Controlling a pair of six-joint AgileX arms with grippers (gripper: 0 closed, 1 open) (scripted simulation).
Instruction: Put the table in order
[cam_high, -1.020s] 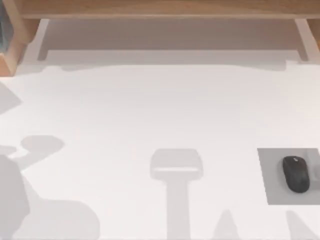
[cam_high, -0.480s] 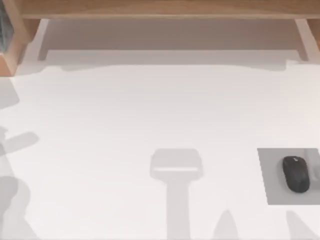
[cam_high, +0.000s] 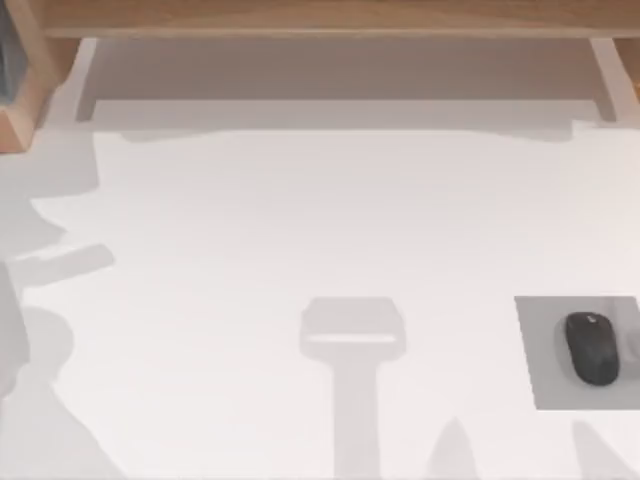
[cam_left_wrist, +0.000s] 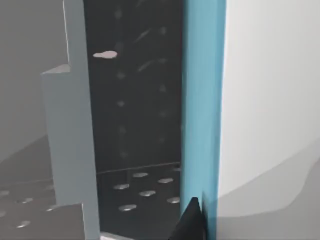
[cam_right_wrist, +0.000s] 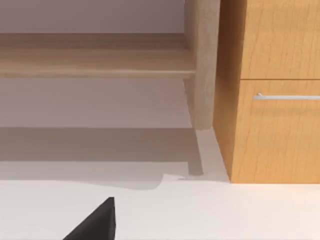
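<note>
The white table (cam_high: 300, 220) spans the top view, crossed by soft grey shadows along its left side and front. A black mouse (cam_high: 592, 348) lies on a small grey mat (cam_high: 545, 380) at the front right. In the left wrist view, the black tip of my left gripper (cam_left_wrist: 192, 222) sits right against an upright blue-edged dark panel (cam_left_wrist: 202, 100) with pale spots. The right wrist view shows the black tip of my right gripper (cam_right_wrist: 97, 222) low over the white tabletop (cam_right_wrist: 225, 210), facing the shelf.
A light wooden shelf frame (cam_high: 320, 18) runs along the back edge, with a dark blue-grey thing (cam_high: 10, 50) in its left end. A wooden drawer unit (cam_right_wrist: 280, 130) with a metal handle (cam_right_wrist: 287, 96) stands beside a shelf post (cam_right_wrist: 202, 65). A grey block (cam_left_wrist: 70, 150) stands by the dark panel.
The shadows on the table's left side have shifted and climbed toward the shelf's left end. The mouse, mat and central shadow have stayed put.
</note>
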